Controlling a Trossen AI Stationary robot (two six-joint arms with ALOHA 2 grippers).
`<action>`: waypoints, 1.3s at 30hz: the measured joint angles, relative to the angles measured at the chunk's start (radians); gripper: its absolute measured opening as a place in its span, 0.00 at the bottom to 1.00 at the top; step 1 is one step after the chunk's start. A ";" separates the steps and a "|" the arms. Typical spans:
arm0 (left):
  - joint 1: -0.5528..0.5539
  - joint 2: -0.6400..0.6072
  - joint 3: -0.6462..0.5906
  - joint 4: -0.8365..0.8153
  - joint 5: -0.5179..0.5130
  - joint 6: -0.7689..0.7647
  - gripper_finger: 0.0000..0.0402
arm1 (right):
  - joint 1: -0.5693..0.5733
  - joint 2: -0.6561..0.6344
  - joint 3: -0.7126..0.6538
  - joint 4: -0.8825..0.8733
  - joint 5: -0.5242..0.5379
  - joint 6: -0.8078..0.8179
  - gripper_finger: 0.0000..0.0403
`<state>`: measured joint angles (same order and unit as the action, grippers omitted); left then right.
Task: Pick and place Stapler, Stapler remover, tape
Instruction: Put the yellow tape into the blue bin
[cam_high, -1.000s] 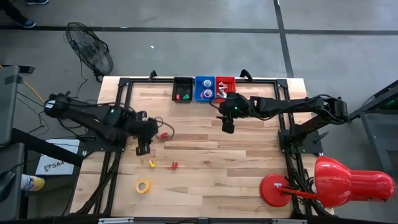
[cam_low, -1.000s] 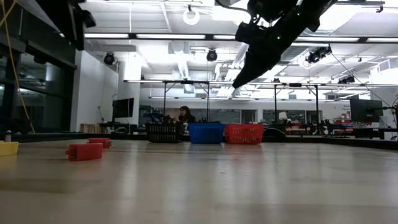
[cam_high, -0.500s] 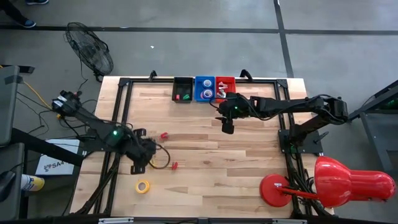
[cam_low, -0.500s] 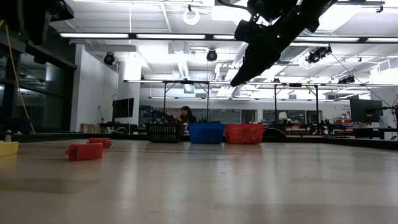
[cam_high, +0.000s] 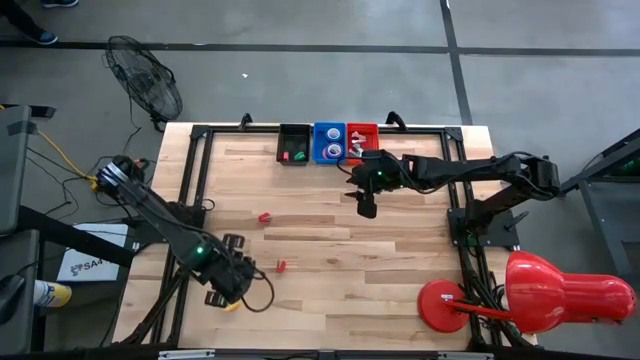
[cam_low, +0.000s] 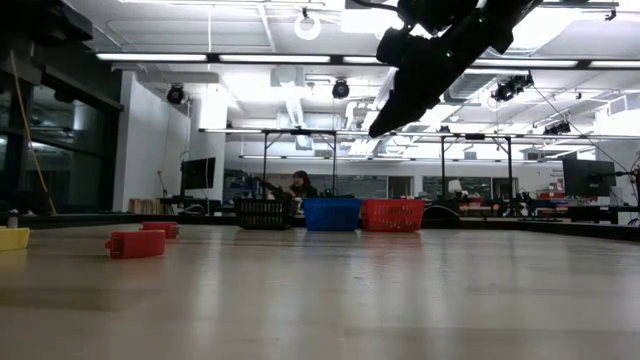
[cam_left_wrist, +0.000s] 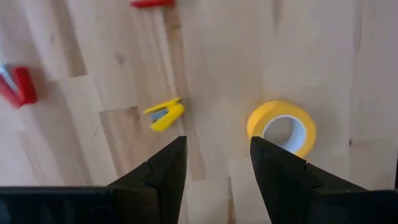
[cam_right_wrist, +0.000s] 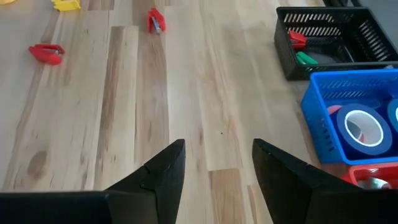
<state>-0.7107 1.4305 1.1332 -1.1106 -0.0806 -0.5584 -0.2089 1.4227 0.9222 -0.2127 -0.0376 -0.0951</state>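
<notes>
Hovering low at the table's near left edge, left gripper (cam_left_wrist: 214, 165), fingers partly open, nothing held. Just ahead, yellow tape roll (cam_left_wrist: 281, 127) flat on the wood: light, stiff, probably best pinched across one wall through the hole. Beside it, small yellow staple remover (cam_left_wrist: 165, 115). Smooth pale planked table (cam_high: 400, 270). Farther off, right gripper (cam_right_wrist: 214, 168) parted and empty near the bins (cam_high: 328, 142); beyond, a lit workshop.
</notes>
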 joint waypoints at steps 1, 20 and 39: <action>-0.005 0.006 0.000 0.011 0.007 0.015 0.43 | 0.000 0.000 0.000 0.000 0.000 0.001 0.44; -0.010 0.027 -0.198 0.329 0.207 0.245 0.43 | 0.000 0.000 -0.005 -0.047 -0.002 0.001 0.44; -0.010 0.027 -0.315 0.439 0.247 0.214 0.43 | 0.000 0.000 -0.005 -0.054 0.000 0.016 0.44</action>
<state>-0.7208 1.4578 0.8182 -0.6720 0.1664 -0.3443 -0.2089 1.4227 0.9176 -0.2668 -0.0376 -0.0795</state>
